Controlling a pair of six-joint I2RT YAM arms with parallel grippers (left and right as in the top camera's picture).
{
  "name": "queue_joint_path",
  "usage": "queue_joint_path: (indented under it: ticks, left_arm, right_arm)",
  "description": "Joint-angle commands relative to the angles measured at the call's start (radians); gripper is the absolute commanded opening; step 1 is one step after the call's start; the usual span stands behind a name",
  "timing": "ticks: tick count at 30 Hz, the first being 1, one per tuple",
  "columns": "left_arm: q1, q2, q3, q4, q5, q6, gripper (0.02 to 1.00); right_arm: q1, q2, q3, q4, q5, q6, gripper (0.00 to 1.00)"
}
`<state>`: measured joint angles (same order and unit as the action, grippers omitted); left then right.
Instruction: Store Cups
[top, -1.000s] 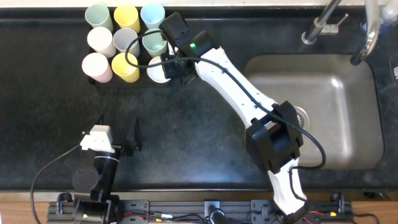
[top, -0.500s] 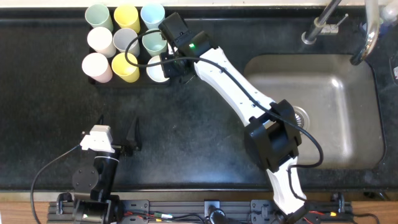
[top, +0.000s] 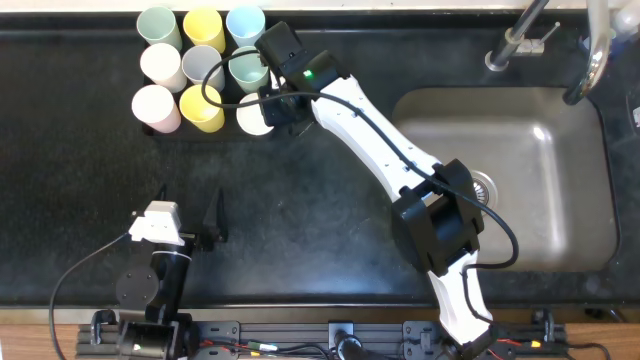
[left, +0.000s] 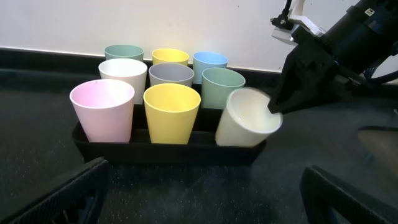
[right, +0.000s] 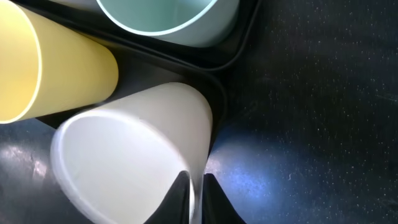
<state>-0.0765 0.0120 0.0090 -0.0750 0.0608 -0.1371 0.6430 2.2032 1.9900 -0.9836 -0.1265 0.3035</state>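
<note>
Now your right gripper (right: 194, 186) pinches the tilted white cup (right: 137, 155) beside the yellow cup (right: 56, 68) at the tray (left: 124, 151) corner; left gripper (top: 190, 207) gapes

Pink cup (left: 102, 109), blue cup (left: 210, 62), grey cup (left: 171, 74), white cup (left: 245, 121), black tray (left: 168, 152), speckled black worktop (left: 199, 193).

Kitchen, fitted out as a robot test station.
- Dark speckled stone counter (top: 300, 220) runs the full width.
- Stainless steel sink (top: 545, 120) set into the counter's right end, round drain (top: 484, 186) in its floor.
- Metal faucet (top: 520, 35) at the counter's back edge, above the sink.
- Plain white wall (left: 186, 25) behind the back edge.
- Pastel cups (top: 203, 24) in a black tray (left: 168, 152) at the back left corner.
- Robot arms (top: 370, 130) based along the front edge, with loose cables (top: 70, 275).
</note>
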Motion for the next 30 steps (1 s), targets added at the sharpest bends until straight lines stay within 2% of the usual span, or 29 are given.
queue_joint_path:
  ticks: [1,7,14,15,20,30]
  left_arm:
    - [0.007,-0.008,-0.001,-0.003,0.017,0.018,1.0]
    - [0.007,-0.008,-0.001,-0.003,0.017,0.018,1.0]
    - [0.007,-0.008,-0.001,-0.003,0.017,0.018,1.0]
    - [0.007,-0.008,-0.001,-0.003,0.016,0.018,0.998]
    - [0.007,-0.008,-0.001,-0.003,0.017,0.018,1.0]
    - [0.007,-0.008,-0.001,-0.003,0.017,0.018,1.0]
  right_arm:
    - [0.003,0.009,0.034,0.005,-0.006,0.004,0.13]
    - [0.003,-0.007,0.035,0.007,-0.011,0.004,0.27]
    - [-0.024,-0.138,0.035,0.027,-0.011,-0.02,0.305]
    - [-0.032,-0.171,0.035,0.019,-0.01,-0.046,0.321]
    - [-0.096,-0.394,0.026,-0.087,0.025,-0.254,0.527]
    - [-0.357,-0.92,-0.253,-0.055,0.049,-0.448,0.755]
